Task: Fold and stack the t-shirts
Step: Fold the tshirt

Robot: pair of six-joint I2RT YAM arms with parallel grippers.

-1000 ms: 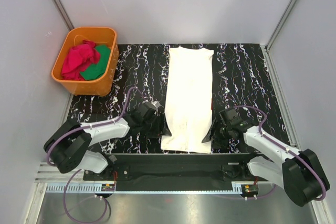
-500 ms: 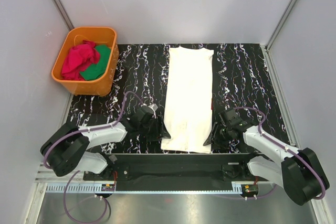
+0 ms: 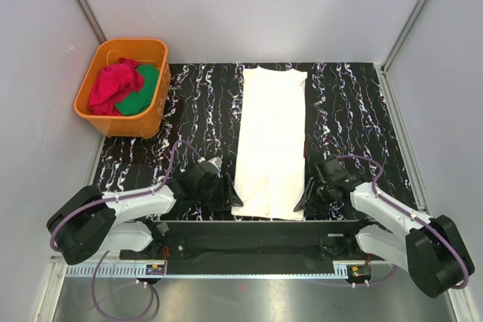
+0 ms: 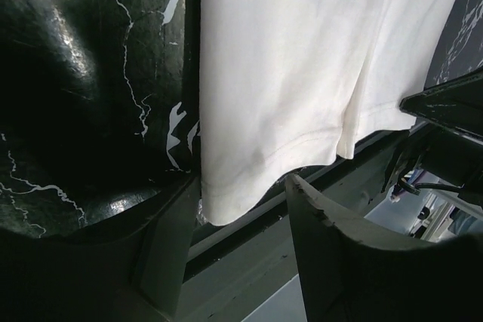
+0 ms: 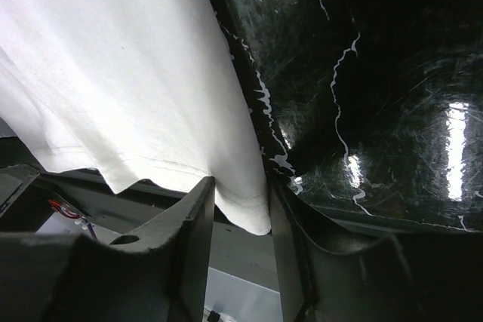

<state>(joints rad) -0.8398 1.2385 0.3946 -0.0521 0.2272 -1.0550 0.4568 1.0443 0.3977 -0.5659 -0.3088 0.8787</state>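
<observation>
A cream-white t-shirt (image 3: 270, 141) lies folded into a long strip down the middle of the black marbled table (image 3: 196, 111). Its hem lies just short of the near edge. My left gripper (image 3: 230, 195) is at the hem's left corner. In the left wrist view the gripper (image 4: 241, 186) is open around that corner of the shirt (image 4: 302, 58); the cloth lies against one finger, clear of the other. My right gripper (image 3: 306, 200) is at the hem's right corner. In the right wrist view its fingers (image 5: 240, 190) stand close on either side of the cloth corner (image 5: 113, 73), not pinched together.
An orange tub (image 3: 155, 54) at the back left holds a bunched red garment (image 3: 113, 84) and a green one (image 3: 143, 90). A black rail (image 3: 256, 231) runs along the table's near edge, just below both grippers. Grey walls close in the sides and back.
The left gripper has slid slightly toward the near edge; the right one has barely moved. The right fingers have narrowed around the cloth. The shirt itself has not moved.
</observation>
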